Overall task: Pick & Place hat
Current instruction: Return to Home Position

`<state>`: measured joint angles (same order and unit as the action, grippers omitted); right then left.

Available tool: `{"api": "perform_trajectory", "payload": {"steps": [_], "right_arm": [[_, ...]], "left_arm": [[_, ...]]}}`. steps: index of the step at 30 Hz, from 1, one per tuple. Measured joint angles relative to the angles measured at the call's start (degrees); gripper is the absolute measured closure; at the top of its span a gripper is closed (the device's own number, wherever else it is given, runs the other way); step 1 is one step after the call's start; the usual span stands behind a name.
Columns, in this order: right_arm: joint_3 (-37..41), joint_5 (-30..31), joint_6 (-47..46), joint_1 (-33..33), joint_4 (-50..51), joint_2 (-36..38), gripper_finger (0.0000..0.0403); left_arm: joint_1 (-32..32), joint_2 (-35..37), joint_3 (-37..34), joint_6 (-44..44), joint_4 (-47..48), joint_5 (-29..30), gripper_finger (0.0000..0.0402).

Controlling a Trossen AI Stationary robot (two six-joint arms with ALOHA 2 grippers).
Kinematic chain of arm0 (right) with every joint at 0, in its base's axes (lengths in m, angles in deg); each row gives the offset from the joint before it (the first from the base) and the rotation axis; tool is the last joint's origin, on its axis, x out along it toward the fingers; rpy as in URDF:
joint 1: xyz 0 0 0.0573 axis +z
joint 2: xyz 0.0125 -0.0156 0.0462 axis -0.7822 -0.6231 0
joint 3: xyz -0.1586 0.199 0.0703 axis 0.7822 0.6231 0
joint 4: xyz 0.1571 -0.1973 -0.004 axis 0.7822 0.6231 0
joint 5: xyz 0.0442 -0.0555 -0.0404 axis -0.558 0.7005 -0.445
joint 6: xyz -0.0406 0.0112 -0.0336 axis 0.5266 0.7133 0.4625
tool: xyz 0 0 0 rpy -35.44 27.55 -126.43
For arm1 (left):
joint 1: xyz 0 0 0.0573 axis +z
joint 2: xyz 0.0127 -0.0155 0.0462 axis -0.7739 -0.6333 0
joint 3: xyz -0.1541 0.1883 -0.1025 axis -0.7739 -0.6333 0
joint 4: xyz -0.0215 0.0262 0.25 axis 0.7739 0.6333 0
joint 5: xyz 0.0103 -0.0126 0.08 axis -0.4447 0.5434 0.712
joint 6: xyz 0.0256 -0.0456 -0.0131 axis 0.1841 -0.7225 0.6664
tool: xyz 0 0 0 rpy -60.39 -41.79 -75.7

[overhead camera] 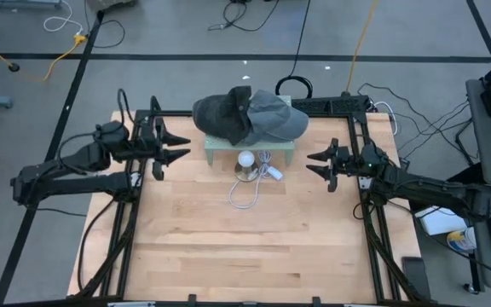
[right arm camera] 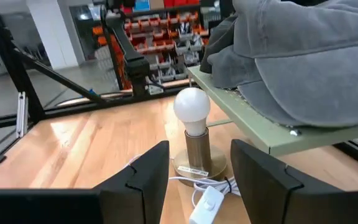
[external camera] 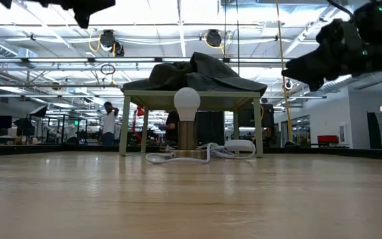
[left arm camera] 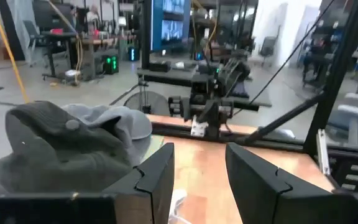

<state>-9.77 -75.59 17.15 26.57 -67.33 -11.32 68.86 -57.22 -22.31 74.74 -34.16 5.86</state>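
Two grey caps (overhead camera: 250, 117) lie overlapping on a small pale-green stand (overhead camera: 250, 147) at the table's far middle, a darker one on the left (left arm camera: 61, 140) and a lighter one on the right (right arm camera: 303, 62); they also show on the stand in the low view (external camera: 194, 74). My left gripper (overhead camera: 176, 145) hovers open to the left of the stand, above table height, its fingers (left arm camera: 194, 177) pointing toward the caps. My right gripper (overhead camera: 314, 164) hovers open to the right of the stand, its fingers (right arm camera: 197, 177) aimed at the lamp in front of it. Neither touches anything.
A small lamp with a white bulb (overhead camera: 245, 159) stands just in front of the stand's near edge (right arm camera: 192, 127), its white cord and switch (overhead camera: 258, 183) coiled on the wooden table (overhead camera: 245, 239). A black frame (overhead camera: 356, 111) rims the table. People show in the room behind (external camera: 109, 123).
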Motion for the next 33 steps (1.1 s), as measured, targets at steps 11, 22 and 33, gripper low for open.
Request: {"api": "perform_trajectory", "payload": {"steps": [11, 22, 33], "right_arm": [[8.5, -0.02, -2.43, 0.0, -7.9, 2.39, 0.0237], [8.84, 9.33, -3.15, -2.01, -1.21, 2.41, 0.0237], [8.94, 18.14, -2.99, -4.74, 0.14, 2.52, 0.0237]], "left_arm": [[0.02, 11.8, -13.19, -1.06, -7.26, -0.58, 0.0254], [0.04, 22.73, -22.74, -3.95, -8.86, 2.85, 0.0254], [0.04, 34.3, -30.82, -6.17, -9.05, 5.5, 0.0254]]}}
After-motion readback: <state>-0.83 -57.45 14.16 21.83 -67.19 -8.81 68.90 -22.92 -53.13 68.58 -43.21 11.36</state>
